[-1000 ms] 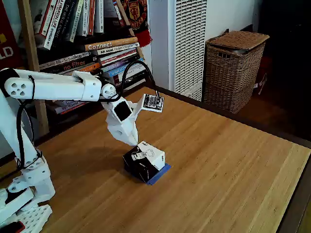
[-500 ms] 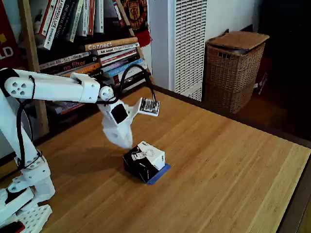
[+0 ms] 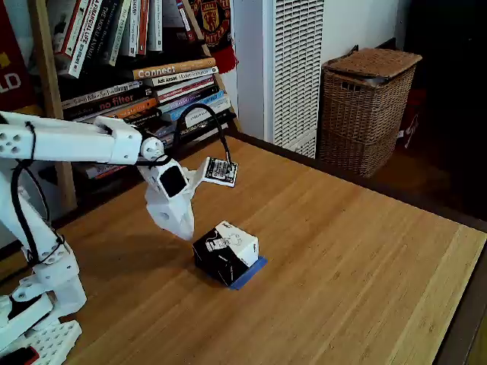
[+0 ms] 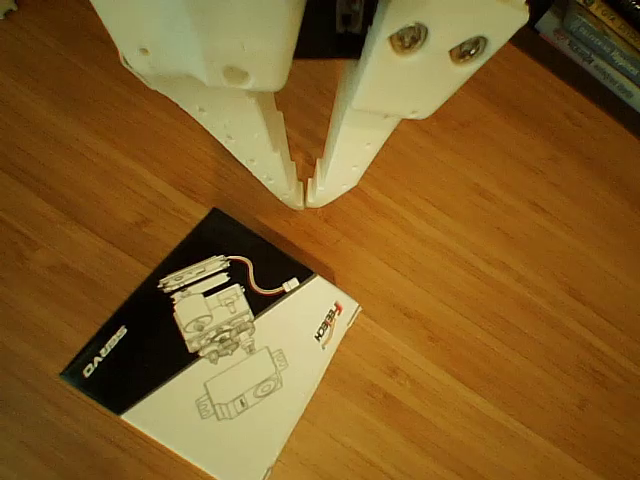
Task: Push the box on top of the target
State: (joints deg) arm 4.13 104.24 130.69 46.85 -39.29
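Observation:
The box (image 3: 225, 252) is small, with a printed top half black and half white, standing near the middle of the wooden table. It covers most of the blue tape target (image 3: 252, 271), of which a strip shows at the box's lower right. My white gripper (image 3: 181, 230) hangs just left of the box and slightly above the table, apart from it. In the other view the gripper (image 4: 305, 196) points down with its fingertips touching, shut on nothing, and the box top (image 4: 215, 358) lies just below the tips.
A small camera board sticks out from the arm above the box. A bookshelf (image 3: 114, 68) stands behind the table, a wicker basket (image 3: 365, 106) to the right of it. The table (image 3: 358, 289) stretches bare toward the right and front.
The gripper has drawn back to the left, away from the box it was touching. The box and target have not moved.

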